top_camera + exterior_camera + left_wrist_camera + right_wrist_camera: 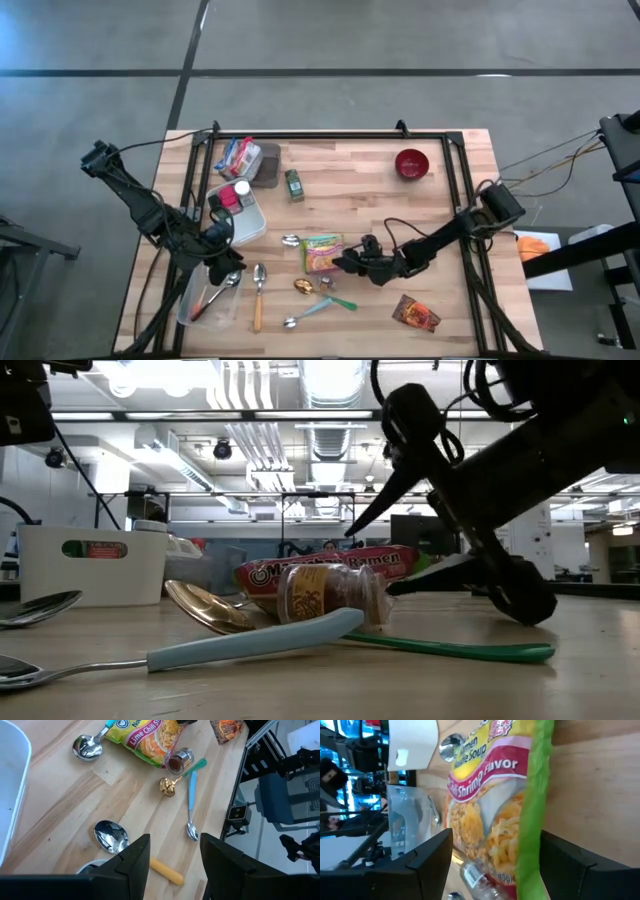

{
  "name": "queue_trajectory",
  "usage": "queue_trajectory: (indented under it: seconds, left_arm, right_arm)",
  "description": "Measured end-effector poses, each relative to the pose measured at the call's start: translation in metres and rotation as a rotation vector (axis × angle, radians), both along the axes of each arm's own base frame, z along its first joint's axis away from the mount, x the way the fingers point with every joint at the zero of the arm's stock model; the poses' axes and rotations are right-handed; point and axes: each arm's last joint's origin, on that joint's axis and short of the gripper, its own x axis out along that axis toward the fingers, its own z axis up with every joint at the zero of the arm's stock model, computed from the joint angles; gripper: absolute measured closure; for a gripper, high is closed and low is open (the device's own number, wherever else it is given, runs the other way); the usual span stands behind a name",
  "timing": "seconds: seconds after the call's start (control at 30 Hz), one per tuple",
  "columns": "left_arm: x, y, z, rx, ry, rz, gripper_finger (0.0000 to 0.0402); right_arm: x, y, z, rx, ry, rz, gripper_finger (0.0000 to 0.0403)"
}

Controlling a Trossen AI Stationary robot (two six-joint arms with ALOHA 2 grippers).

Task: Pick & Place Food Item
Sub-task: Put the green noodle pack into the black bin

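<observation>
Green-edged and yellow, the ramen packet (322,253) lies flat on the wooden worktop (350,190), slightly toward six o'clock from centre in my overhead feed. My right gripper (352,264) sits low at the packet's three o'clock edge, and its wrist camera shows the jaws spread, one on each side of the packet's end (495,815); I cannot tell whether they touch it.

My left gripper (222,250) waits at about eight o'clock on the worktop, over a clear bin (200,300) and just beside a white tray (250,225). Its jaws stand apart with nothing between them.

Toward six o'clock from the packet lies a cluster: a small spice jar (326,282) on its side, a gold spoon (303,286) with a green handle (340,301), and a blue-handled spoon (308,313). A yellow-handled spoon (258,296) lies at the cluster's nine o'clock side.

A red bowl (411,163) sits at about one o'clock, well apart from everything. A dark snack packet (416,314) lies at five o'clock. A green jar (294,184) and a dark box (267,165) stand toward eleven o'clock.
</observation>
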Motion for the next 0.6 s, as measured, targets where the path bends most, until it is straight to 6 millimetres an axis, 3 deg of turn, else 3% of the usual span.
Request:
queue_trajectory:
  seconds: [0.43,0.6]
  left_arm:
    - [0.0,0.0,0.0,-0.011,0.005,-0.009,0.0227]
    - [0.0,-0.001,0.0,-0.016,0.007,-0.01,0.0227]
  right_arm:
    - [0.034,-0.008,0.028,-0.226,-0.032,0.12,0.0145]
    - [0.036,-0.016,0.025,-0.179,0.057,0.092,0.0145]
